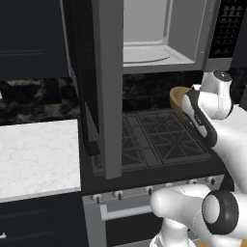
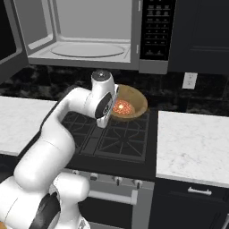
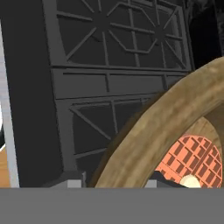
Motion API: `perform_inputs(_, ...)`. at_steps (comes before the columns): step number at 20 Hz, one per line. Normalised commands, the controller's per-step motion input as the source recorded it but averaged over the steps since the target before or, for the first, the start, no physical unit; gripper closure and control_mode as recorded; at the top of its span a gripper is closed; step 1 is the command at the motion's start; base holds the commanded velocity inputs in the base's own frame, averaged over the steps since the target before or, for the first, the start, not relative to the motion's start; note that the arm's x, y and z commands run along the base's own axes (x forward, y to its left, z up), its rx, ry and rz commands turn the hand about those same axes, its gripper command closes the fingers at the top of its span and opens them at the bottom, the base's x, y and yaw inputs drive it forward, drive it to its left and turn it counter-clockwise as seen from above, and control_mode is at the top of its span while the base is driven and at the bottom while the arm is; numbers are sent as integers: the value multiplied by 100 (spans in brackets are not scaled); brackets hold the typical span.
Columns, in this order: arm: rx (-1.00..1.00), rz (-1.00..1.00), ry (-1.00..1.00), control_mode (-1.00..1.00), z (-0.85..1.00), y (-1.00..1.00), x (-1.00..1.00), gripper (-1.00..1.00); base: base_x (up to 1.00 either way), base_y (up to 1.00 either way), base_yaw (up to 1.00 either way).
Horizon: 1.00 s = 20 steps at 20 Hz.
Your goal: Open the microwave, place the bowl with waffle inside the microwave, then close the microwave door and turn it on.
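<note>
Above the stove (image 2: 116,134), pinching the rim of the bowl with waffle (image 2: 129,103) in the end effector (image 2: 114,107); could tip, spill, or bump the microwave (image 2: 89,36) edge.

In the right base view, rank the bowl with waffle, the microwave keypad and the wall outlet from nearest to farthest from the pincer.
1. The bowl with waffle, right at the pincer, over the stove.
2. The microwave keypad, above and slightly right.
3. The wall outlet, far right on the backsplash.
</note>
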Motion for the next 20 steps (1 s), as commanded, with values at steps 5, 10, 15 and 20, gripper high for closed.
perform_inputs(5, -6, 14, 0, -100, 96, 64, -28, 100, 0, 0, 0)
perform_inputs(10, -8, 15, -5, -100, 97, 63, -28, 100, 0, 0, 0)
perform_inputs(15, -7, 13, -9, -100, 94, 58, -41, 100, 0, 0, 0)
perform_inputs(20, -4, 9, -9, -100, 63, 45, 8, 100, 0, 0, 0)
